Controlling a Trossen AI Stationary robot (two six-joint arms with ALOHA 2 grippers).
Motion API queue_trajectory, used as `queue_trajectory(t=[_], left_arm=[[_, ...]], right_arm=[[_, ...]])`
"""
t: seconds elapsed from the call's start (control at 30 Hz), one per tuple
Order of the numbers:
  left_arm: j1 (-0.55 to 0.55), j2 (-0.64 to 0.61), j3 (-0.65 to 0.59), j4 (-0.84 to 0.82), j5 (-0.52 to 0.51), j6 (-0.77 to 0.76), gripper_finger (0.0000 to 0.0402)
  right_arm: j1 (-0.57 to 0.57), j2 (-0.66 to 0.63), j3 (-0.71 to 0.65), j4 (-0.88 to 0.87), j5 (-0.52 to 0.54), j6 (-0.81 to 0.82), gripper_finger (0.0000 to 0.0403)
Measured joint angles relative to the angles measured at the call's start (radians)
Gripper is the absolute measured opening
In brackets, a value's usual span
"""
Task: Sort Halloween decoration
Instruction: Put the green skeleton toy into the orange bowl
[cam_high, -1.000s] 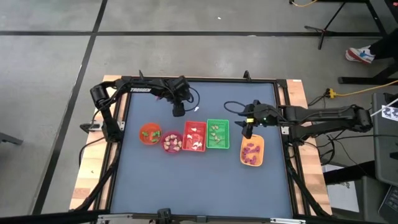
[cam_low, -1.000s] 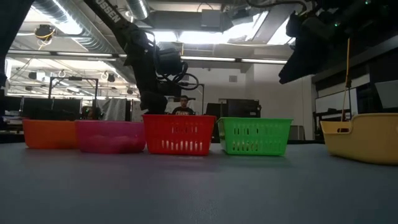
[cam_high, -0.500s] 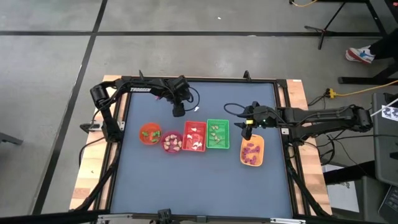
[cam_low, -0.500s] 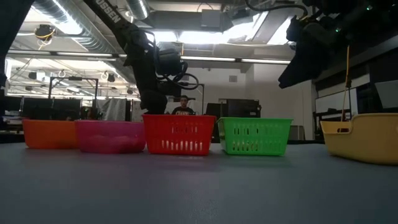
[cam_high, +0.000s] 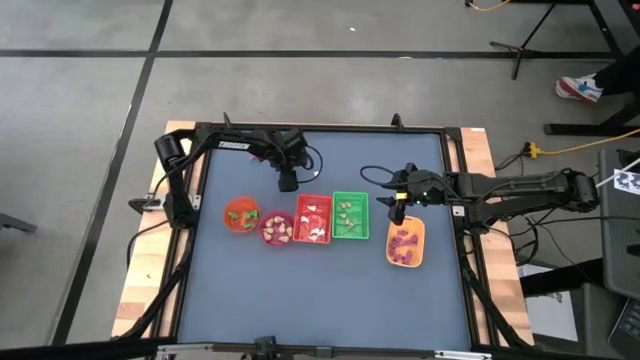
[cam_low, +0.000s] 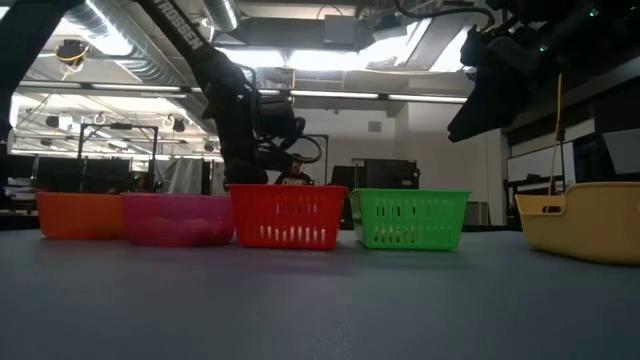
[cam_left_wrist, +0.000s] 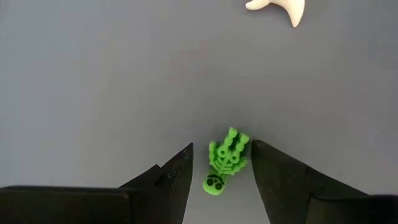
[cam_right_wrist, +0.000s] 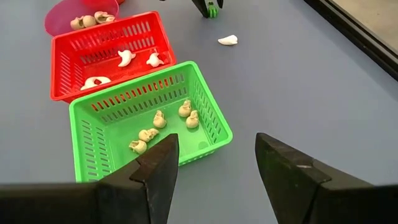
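Observation:
A green skeleton trinket (cam_left_wrist: 225, 165) lies flat on the grey table, behind the red basket (cam_high: 312, 219). My left gripper (cam_left_wrist: 221, 149) points down over it, open, with one finger on each side of the skeleton and close to it. In the right wrist view the left gripper (cam_right_wrist: 208, 6) shows far off with the green piece between its tips. A white trinket (cam_left_wrist: 280, 7) lies loose on the table nearby. My right gripper (cam_right_wrist: 214, 158) hangs open above the table, between the green basket (cam_right_wrist: 146, 121) and the yellow tray (cam_high: 405, 244), and holds nothing.
A row of containers stands mid-table: orange bowl (cam_high: 241, 215), pink bowl (cam_high: 276, 229), the red basket with white pieces, the green basket with cream pieces, and the yellow tray with magenta pieces. Bare table lies in front of the row (cam_high: 320, 290).
My left gripper has gone down toward the table behind the red basket, its fingers staying open. My right arm has kept still.

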Motion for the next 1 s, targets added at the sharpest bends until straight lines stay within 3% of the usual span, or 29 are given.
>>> queue_trajectory(t=[0.27,0.7,1.0], left_arm=[[0.000,0.008,0.000,-0.002,-0.019,0.004,0.0149],[0.000,0.011,-0.002,-0.002,-0.024,0.004,0.0078],[0.000,0.011,-0.002,-0.001,-0.030,0.000,0.0069]], right_arm=[[0.000,0.000,0.000,0.001,0.013,0.000,0.0211],[0.000,0.000,0.000,0.000,0.018,0.000,0.0211],[0.000,0.000,0.000,0.000,0.018,0.000,0.0211]])
